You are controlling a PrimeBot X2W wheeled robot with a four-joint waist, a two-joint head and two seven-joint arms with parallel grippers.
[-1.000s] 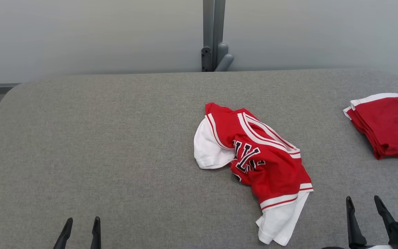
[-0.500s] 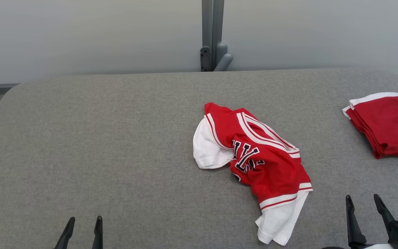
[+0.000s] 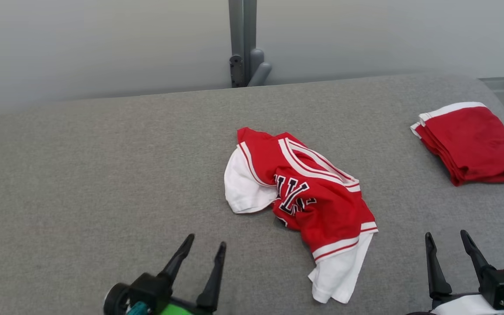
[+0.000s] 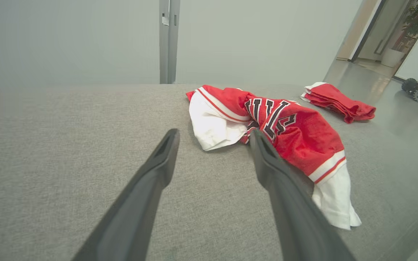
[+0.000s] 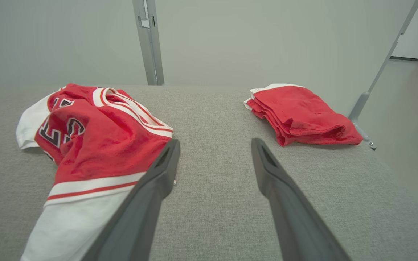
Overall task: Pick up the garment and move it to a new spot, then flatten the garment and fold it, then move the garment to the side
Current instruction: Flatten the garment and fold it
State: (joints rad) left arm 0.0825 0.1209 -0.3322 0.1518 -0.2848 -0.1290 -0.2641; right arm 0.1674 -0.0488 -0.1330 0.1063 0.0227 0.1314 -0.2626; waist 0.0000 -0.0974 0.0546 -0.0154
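A crumpled red and white garment point(image 3: 304, 205) with dark lettering lies in a heap near the middle of the grey table point(image 3: 81, 175). The left wrist view has the garment point(image 4: 289, 130) just beyond the fingertips, and the right wrist view has it point(image 5: 96, 145) at the left. My left gripper point(image 3: 206, 240) stands open at the lower centre-left, a short way left of the heap and apart from it. My right gripper point(image 3: 446, 236) stands open at the lower right, to the right of the garment's white hem, holding nothing.
A folded red garment point(image 3: 470, 142) with white trim lies at the table's far right edge, also seen as a folded stack point(image 5: 303, 116) in the right wrist view. A grey post point(image 3: 243, 43) rises behind the table's back edge. Bare cloth spreads to the left.
My left gripper has come forward and to the right, toward the garment. The head camera has shifted, so the whole scene sits further left. The garment lies as before.
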